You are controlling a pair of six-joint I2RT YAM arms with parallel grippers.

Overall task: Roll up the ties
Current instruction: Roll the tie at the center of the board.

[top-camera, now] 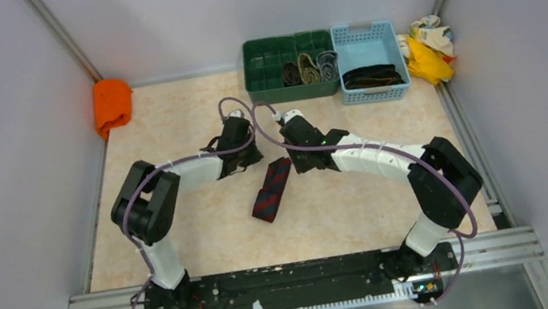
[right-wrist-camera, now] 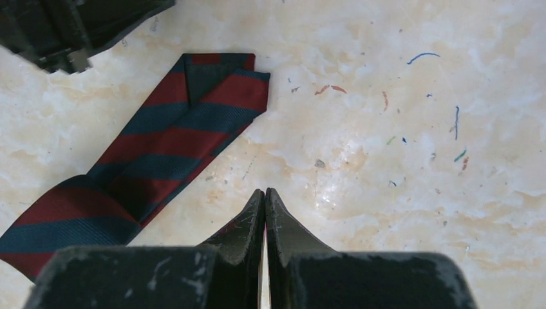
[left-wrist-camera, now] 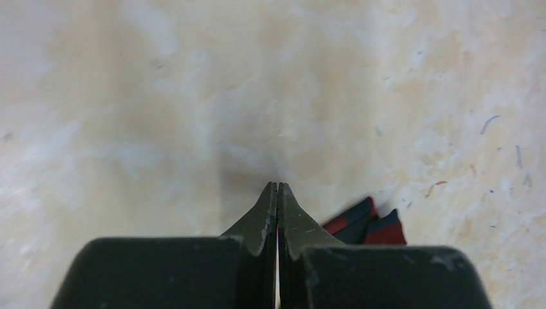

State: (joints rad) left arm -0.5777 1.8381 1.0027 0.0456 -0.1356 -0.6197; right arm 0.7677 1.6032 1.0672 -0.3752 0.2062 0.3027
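A dark red and navy striped tie [top-camera: 271, 189] lies folded flat on the table between my two arms; it also shows in the right wrist view [right-wrist-camera: 148, 148] and its end peeks out in the left wrist view [left-wrist-camera: 367, 224]. My left gripper [top-camera: 253, 156] is shut and empty, just left of the tie's far end [left-wrist-camera: 277, 187]. My right gripper [top-camera: 293, 154] is shut and empty, just right of that end [right-wrist-camera: 264, 192]. Three rolled ties [top-camera: 310, 69] sit in the green tray [top-camera: 266, 69]. Dark ties [top-camera: 371, 76] lie in the blue basket [top-camera: 364, 31].
An orange cloth [top-camera: 111, 103] lies at the far left corner. Yellow and cream rags [top-camera: 428, 46] lie right of the blue basket. Walls close the table on three sides. Small coloured thread bits dot the table [right-wrist-camera: 422, 58].
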